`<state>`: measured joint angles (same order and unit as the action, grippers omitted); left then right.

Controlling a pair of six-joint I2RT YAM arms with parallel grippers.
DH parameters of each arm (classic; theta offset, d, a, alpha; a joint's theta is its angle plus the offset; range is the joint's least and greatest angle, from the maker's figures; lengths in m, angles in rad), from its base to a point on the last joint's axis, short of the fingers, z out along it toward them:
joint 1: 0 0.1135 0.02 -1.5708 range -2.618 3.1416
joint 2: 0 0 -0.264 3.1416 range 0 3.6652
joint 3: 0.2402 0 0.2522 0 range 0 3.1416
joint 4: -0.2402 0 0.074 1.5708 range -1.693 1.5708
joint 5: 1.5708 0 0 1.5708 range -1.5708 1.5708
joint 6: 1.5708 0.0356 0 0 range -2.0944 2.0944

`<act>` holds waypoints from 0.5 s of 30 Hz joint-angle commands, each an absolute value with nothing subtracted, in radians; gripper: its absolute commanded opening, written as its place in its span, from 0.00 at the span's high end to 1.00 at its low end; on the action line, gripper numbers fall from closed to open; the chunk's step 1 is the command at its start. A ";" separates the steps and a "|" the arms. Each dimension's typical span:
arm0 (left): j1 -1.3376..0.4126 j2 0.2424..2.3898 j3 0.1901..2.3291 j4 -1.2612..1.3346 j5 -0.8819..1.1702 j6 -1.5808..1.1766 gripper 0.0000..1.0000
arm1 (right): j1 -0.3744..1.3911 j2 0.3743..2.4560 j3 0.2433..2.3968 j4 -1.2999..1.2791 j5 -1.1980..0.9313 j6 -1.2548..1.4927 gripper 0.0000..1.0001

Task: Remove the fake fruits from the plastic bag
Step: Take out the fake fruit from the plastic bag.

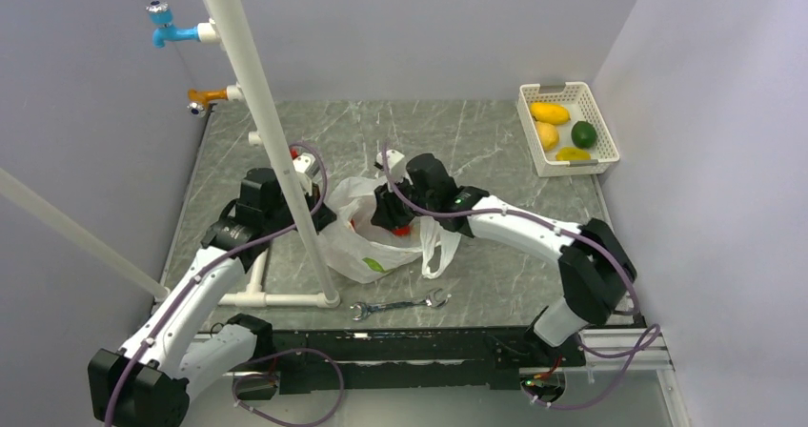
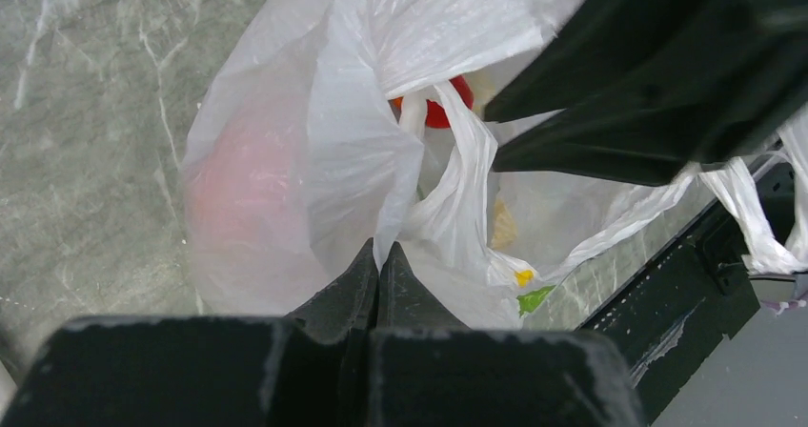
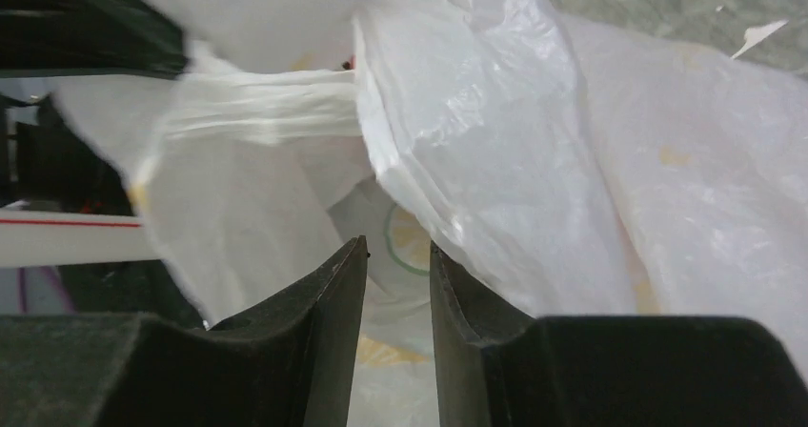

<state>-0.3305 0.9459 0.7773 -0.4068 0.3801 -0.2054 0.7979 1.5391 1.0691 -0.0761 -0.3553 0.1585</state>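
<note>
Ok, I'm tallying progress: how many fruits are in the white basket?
4: the far yellow fruit, the middle yellow fruit on the left, the green fruit on the right, the near yellow fruit. Others may hide underneath.

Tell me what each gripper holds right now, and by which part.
The left gripper is shut on the plastic bag, pinching a fold of film at its mouth. The right gripper grips nothing visible; jaws slightly apart.

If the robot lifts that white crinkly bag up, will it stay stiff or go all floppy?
Probably floppy: the plastic bag is thin, crinkled and sags in folds. It looks light, but the red fruit inside would likely weigh it down. Its shiny film may slip.
</note>
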 commanded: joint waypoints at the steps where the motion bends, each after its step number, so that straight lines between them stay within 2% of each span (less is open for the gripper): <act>1: -0.327 0.898 0.765 -0.332 0.440 -0.216 1.00 | 0.818 1.634 1.135 -0.103 -0.264 0.139 0.65; 3: -0.327 0.884 0.758 -0.317 0.451 -0.216 1.00 | 0.819 1.678 1.153 -0.083 -0.253 0.143 0.61; 11: -0.327 0.868 0.750 -0.307 0.452 -0.217 1.00 | 0.836 1.819 1.215 0.128 -0.396 0.170 0.15; 15: -0.327 0.892 0.758 -0.320 0.452 -0.221 1.00 | 0.854 1.884 1.245 0.215 -0.403 0.176 0.03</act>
